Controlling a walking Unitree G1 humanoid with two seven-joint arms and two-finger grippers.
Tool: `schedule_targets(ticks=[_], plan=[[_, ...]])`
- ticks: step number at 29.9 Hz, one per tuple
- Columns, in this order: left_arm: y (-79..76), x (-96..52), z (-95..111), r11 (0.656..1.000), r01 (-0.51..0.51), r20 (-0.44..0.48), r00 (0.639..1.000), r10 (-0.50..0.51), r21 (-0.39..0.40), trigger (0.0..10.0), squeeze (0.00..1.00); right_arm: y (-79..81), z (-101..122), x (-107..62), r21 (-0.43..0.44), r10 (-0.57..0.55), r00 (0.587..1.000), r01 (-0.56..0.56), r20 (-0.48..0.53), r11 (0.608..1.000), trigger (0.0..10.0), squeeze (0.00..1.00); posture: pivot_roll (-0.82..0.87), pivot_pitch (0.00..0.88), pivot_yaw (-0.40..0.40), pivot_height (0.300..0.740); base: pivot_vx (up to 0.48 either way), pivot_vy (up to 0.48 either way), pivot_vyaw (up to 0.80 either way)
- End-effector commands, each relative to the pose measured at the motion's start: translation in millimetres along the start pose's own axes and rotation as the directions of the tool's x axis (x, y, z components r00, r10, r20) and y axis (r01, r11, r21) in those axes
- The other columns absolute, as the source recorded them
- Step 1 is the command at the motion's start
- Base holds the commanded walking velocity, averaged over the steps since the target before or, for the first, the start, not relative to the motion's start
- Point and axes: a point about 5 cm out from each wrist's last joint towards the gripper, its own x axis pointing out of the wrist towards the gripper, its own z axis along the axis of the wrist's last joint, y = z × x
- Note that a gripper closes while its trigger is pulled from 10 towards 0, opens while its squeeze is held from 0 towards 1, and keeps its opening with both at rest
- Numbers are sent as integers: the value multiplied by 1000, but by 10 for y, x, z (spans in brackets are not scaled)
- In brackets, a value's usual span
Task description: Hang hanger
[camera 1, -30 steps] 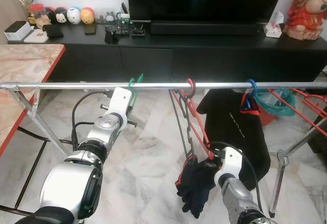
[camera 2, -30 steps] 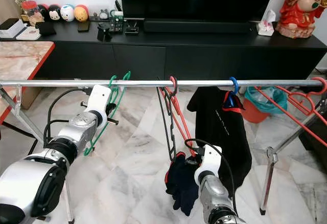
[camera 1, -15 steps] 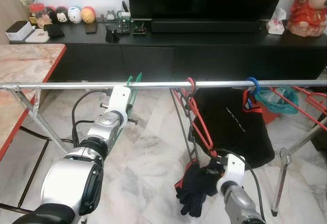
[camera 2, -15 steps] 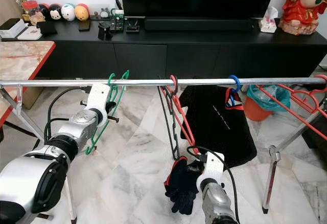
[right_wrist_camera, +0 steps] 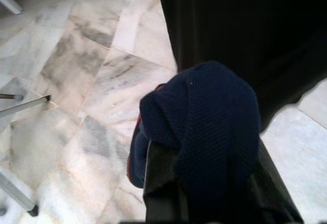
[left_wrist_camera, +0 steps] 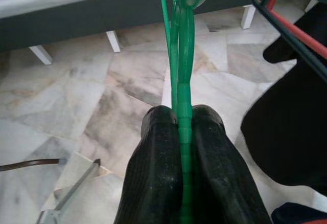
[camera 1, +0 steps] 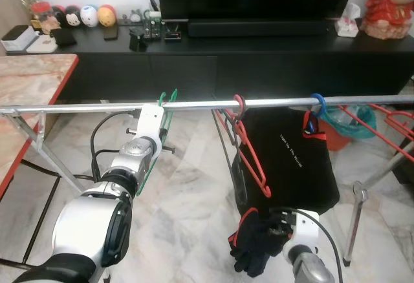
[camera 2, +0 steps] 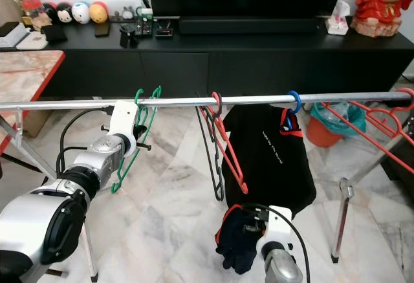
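A green hanger hooks over the silver rail of a drying rack. My left gripper is shut on the green hanger, just under the rail; its arm reaches up on the left. Low at the front, my right gripper is shut on a bunched dark navy garment with red trim, which drapes over its fingers. A red hanger and a black one hang mid-rail. A black T-shirt hangs on a blue hanger.
More red hangers hang at the rail's right end, with a teal and orange bucket behind. A rack leg stands right. A red-edged marble table is left. A black TV console spans the back.
The view has shifted a little. My right gripper has dropped lower and nearer with the navy garment. The black T-shirt has swung. The left gripper stays shut on the green hanger.
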Motion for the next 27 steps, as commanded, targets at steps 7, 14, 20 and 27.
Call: schedule_targets(ticks=[7, 14, 20, 27], plan=[[30, 5, 21, 998, -37, -28, 999, 35, -50, 10000, 0, -91, 91, -107, -76, 37, 993, -29, 114, 997, 10000, 0, -159, 96, -14, 740, 0, 0, 0], [38, -4, -75, 996, -51, -80, 996, 45, -67, 10000, 0, -120, 111, -134, -87, 40, 991, -29, 126, 996, 10000, 0, -155, 115, -16, 740, 0, 0, 0], [18, -14, -170, 998, -35, -122, 992, 27, -61, 10000, 0, -79, 126, -142, -94, 60, 989, -47, 136, 994, 10000, 0, -146, 141, -11, 740, 0, 0, 0], [28, -26, -242, 997, -46, -138, 990, 38, -56, 10000, 0, -55, 133, -154, -94, 65, 989, -52, 136, 994, 10000, 0, -140, 148, -12, 740, 0, 0, 0]])
